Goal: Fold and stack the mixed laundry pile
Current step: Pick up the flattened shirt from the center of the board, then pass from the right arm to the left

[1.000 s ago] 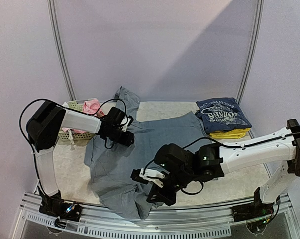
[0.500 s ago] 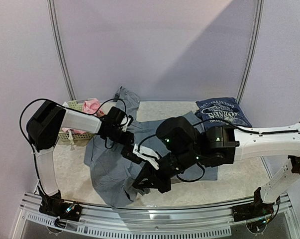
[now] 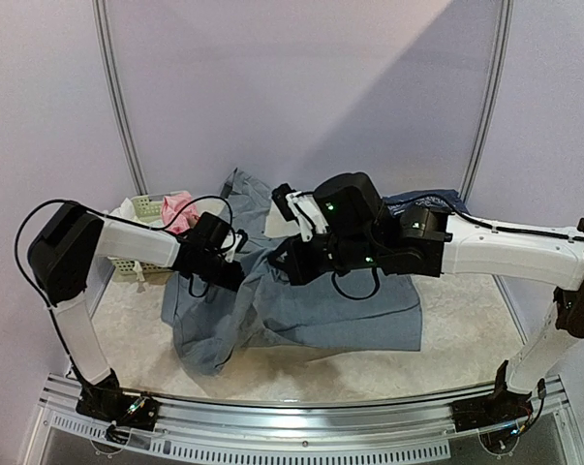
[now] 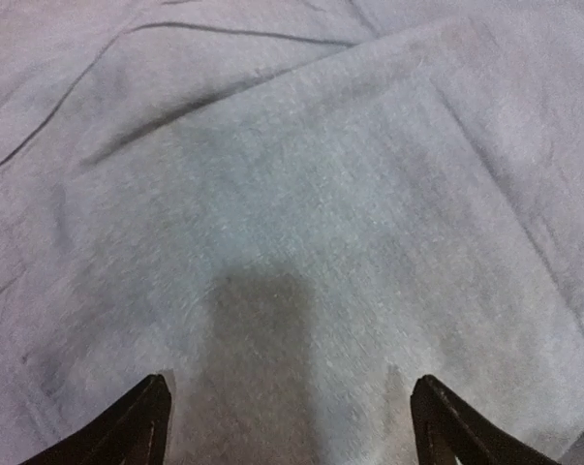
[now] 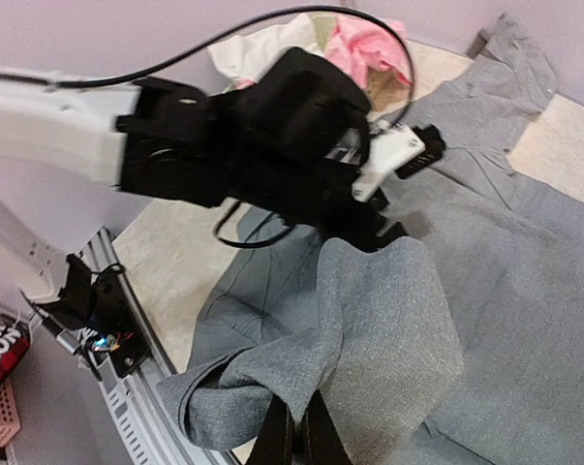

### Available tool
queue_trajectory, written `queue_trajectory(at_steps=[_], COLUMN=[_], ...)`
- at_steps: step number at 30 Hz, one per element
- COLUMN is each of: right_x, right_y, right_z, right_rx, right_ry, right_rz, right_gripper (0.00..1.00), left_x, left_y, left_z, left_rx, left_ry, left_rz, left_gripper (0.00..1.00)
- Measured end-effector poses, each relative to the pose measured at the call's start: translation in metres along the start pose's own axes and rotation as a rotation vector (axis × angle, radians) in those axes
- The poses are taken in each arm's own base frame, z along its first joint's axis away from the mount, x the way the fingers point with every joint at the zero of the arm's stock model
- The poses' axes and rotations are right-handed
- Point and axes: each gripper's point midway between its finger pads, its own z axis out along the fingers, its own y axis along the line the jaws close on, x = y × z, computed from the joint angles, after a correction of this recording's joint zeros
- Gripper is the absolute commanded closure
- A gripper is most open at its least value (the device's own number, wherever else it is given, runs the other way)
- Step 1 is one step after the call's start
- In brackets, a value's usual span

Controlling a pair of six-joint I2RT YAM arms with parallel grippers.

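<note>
- Your right gripper is pinching shut on a fold of the grey shirt. Its wrist view is showing that fold hanging bunched from the closed fingers, above the rest of the cloth.
- Your left gripper is standing wide. Its wrist view is showing both fingertips low over flat grey cloth. You cannot tell whether they are touching it.
- The top view is giving you what the wrist views are not. The shirt is lying spread across the middle of the table, with one edge held up toward the back by the right gripper. The left gripper is sitting over its left part.
- The right arm is reaching in from the right and is hiding most of the navy tee at the back right.
- The basket is standing at the back left, just beside the shirt, and the left arm is crossing in front of it.
- A pink piece and a white piece are lying in the basket. The right wrist view is showing them behind the left arm.
</note>
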Motion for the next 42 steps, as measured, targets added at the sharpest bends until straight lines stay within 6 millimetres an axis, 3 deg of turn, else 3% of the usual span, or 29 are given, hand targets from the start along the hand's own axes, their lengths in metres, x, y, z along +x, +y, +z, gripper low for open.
queue_trajectory(at_steps=[3, 9, 12, 16, 23, 33, 37, 42], right_x=[0.002, 0.001, 0.001, 0.005, 0.011, 0.013, 0.015, 0.016], right_y=[-0.021, -0.040, -0.048, -0.058, -0.065, -0.074, -0.076, -0.076], right_z=[0.003, 0.005, 0.008, 0.015, 0.022, 0.027, 0.027, 0.027], right_rx=[0.069, 0.130, 0.151, 0.176, 0.199, 0.244, 0.252, 0.252], right_ry=[-0.010, -0.026, -0.028, -0.019, -0.005, 0.010, 0.018, 0.022], right_rz=[0.063, 0.150, 0.176, 0.190, 0.196, 0.197, 0.199, 0.200], right_gripper=[1.00, 1.00, 1.00, 1.00, 1.00, 1.00, 1.00, 1.00], left_x=[-0.012, -0.047, -0.047, -0.036, -0.014, -0.014, -0.011, -0.004], left_y=[0.000, -0.006, -0.013, -0.039, -0.109, -0.140, -0.143, -0.142], left_z=[-0.027, -0.103, -0.138, -0.162, -0.182, -0.224, -0.217, -0.188], left_rx=[-0.002, 0.007, 0.024, 0.079, 0.247, 0.360, 0.359, 0.314], left_ry=[-0.060, -0.272, -0.361, -0.425, -0.464, -0.565, -0.547, -0.475], left_rz=[-0.009, 0.011, 0.045, 0.135, 0.334, 0.409, 0.426, 0.448], left_gripper=[0.00, 0.01, 0.01, 0.02, 0.01, 0.00, 0.02, 0.08])
